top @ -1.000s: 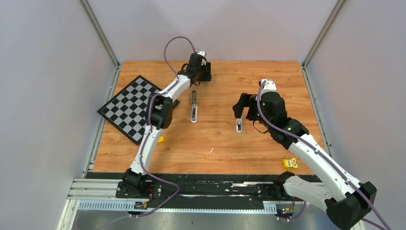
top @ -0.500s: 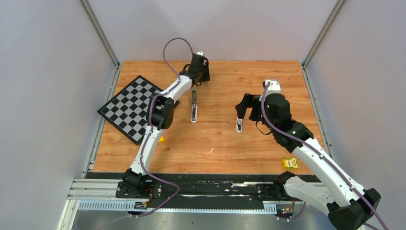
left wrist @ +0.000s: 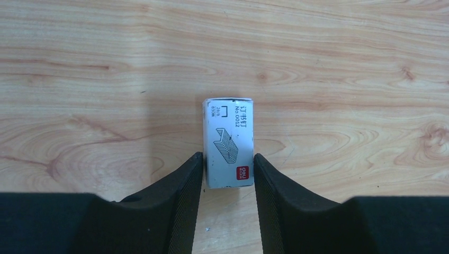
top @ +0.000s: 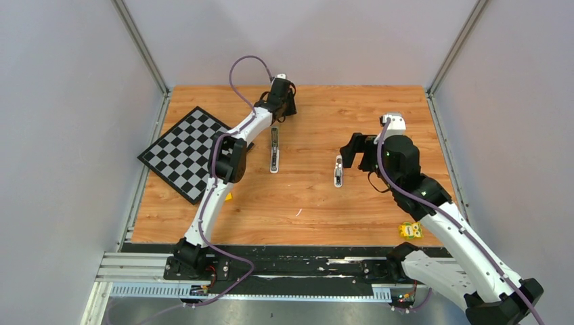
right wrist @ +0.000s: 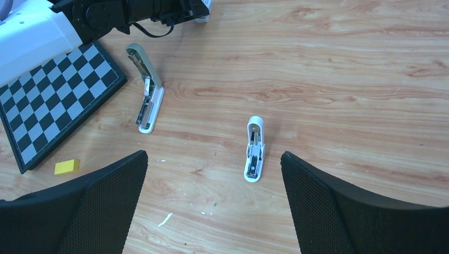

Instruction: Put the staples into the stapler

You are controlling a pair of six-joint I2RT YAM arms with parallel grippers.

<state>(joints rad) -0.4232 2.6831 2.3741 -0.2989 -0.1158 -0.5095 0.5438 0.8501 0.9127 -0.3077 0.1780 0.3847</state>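
Evidently the step in hand is fetching the staples. The left gripper (left wrist: pixel 229 161) is low over the far part of the table (top: pixel 399 108). Its two black fingers (left wrist: pixel 180 196) flank the near end of a small white staple box (left wrist: pixel 229 127) lying flat on the wood. The fingertips sit right at the box's long sides, but I cannot tell whether they are pressing it or only bracketing it.

No loose staples show in any view. They are presumably inside that box, whose top carries a drawing of a staple strip.

The stapler (top: pixel 274 150) lies just on the near side of the left gripper and right of the checkerboard (top: pixel 183 152). It is swung open along the table with its inner channel facing up. A second, smaller white stapler (top: pixel 338 170) lies well to its right. The right gripper (top: pixel 352 150) hangs high above the table, spread wide and holding nothing.

By my reading the loading itself has not begun: the channel looks ready, but nothing has been brought to it.

The next move probably calls for a firm but gentle squeeze on the cardboard, since too much force would crush it. The box would then be lifted and carried nearer to the open stapler. After that it has to be opened and a strip drawn out, which is fine work that likely needs the idle right gripper to help. The strip must finally sit straight in the narrow channel.
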